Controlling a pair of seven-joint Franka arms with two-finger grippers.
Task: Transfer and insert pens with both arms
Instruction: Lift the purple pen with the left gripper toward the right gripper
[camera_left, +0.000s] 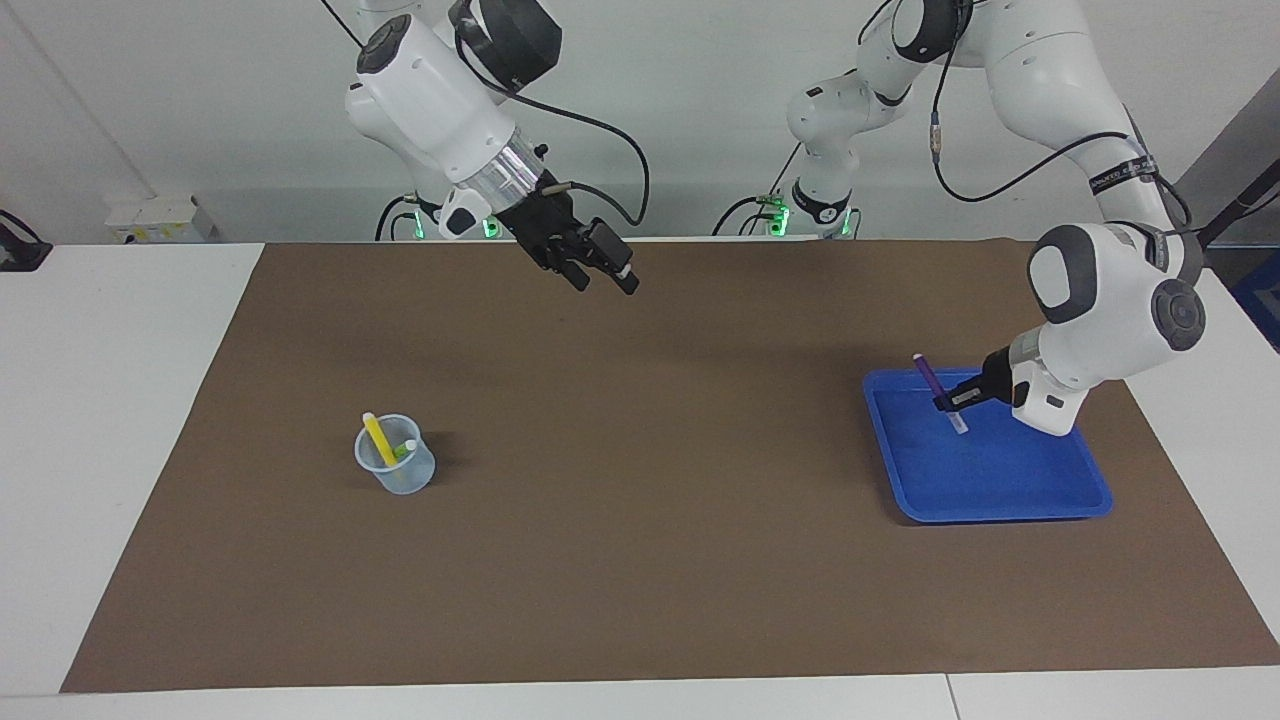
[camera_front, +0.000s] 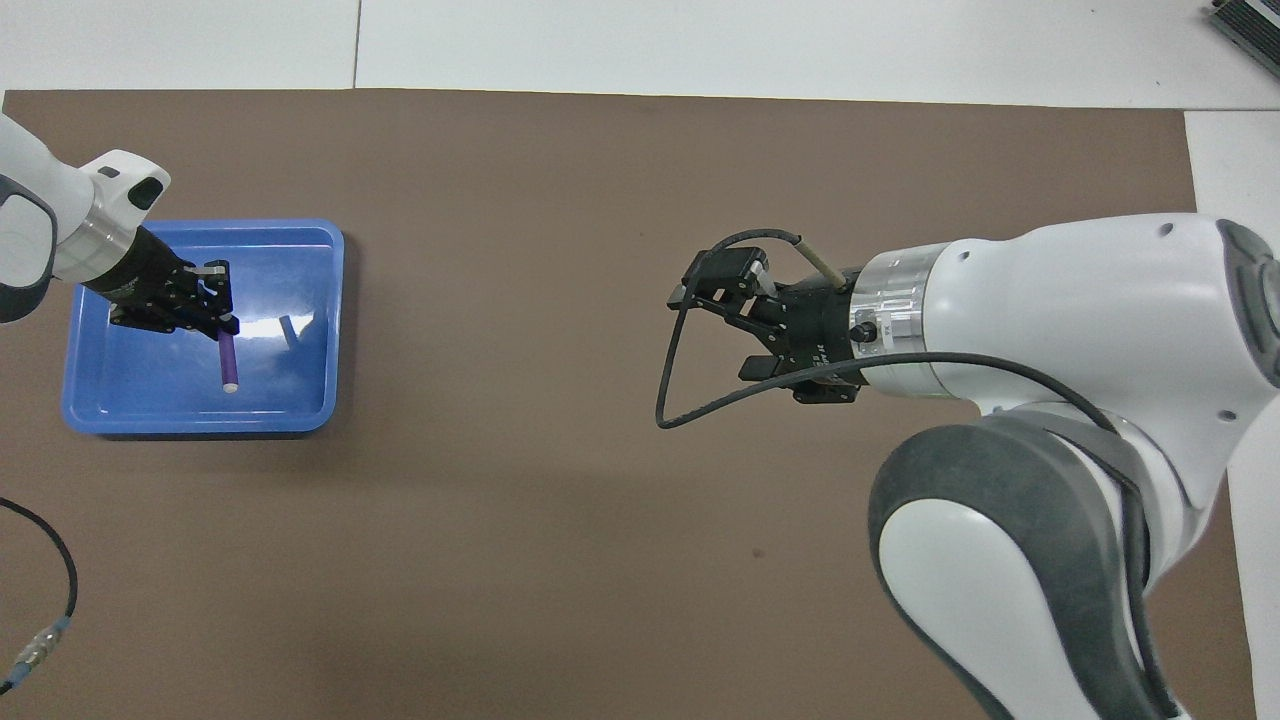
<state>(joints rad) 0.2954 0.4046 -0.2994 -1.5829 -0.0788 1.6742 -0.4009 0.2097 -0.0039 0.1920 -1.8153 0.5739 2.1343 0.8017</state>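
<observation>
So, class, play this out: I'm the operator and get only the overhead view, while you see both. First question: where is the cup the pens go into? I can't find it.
Observer: The clear cup stands on the brown mat, toward the right arm's end of the table. In your view the right arm covers that spot.
Operator: Is anything in it?
Observer: Yes, the yellow pen and the green pen both stand in it.
Operator: Is the purple pen off the tray?
Observer: It appears so. The left jaws hold the purple pen tilted in the air over the blue tray, pale end down.
</observation>
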